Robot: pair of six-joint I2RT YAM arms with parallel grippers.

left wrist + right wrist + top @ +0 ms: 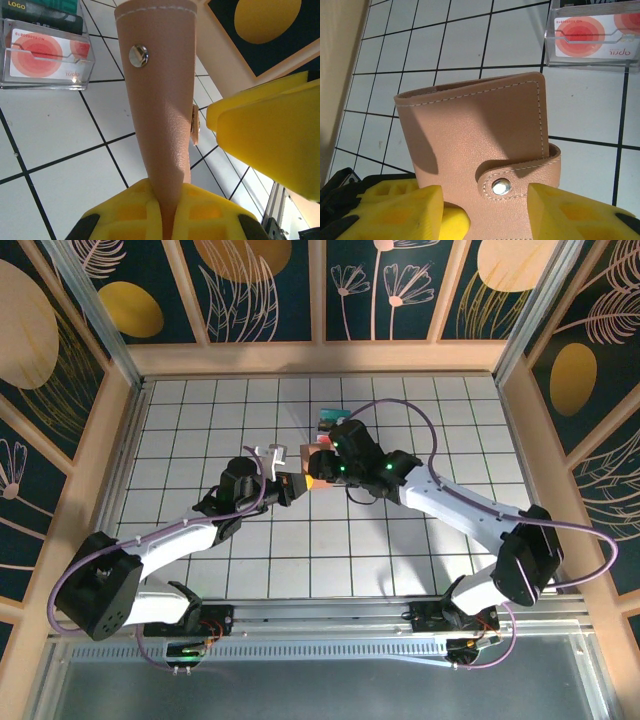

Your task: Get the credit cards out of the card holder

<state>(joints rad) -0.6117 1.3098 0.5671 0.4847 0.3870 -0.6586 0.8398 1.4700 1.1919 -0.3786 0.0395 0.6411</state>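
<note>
Two grippers meet at mid-frame in the top view. The left gripper [168,217] is clamped on the bottom edge of the upright tan card holder [475,135]. The right gripper [485,212] stands parted, one finger on each side of the snap strap [520,172], not pinching. At upper left in the left wrist view, the pink-white card [47,55] and teal card [45,11] sit in a clear stand [50,84].

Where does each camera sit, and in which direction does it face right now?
Top external: above and behind the bases, looking down on the table; both arms show, meeting at the card holder.
Left wrist: on the left arm, looking along the left gripper, shut on the card holder; the other arm's yellow finger shows at right.
Right wrist: behind the right gripper, facing the holder's snap strap, jaws open.
Shared: both wrist views show the holder and the clear card stand.
</note>
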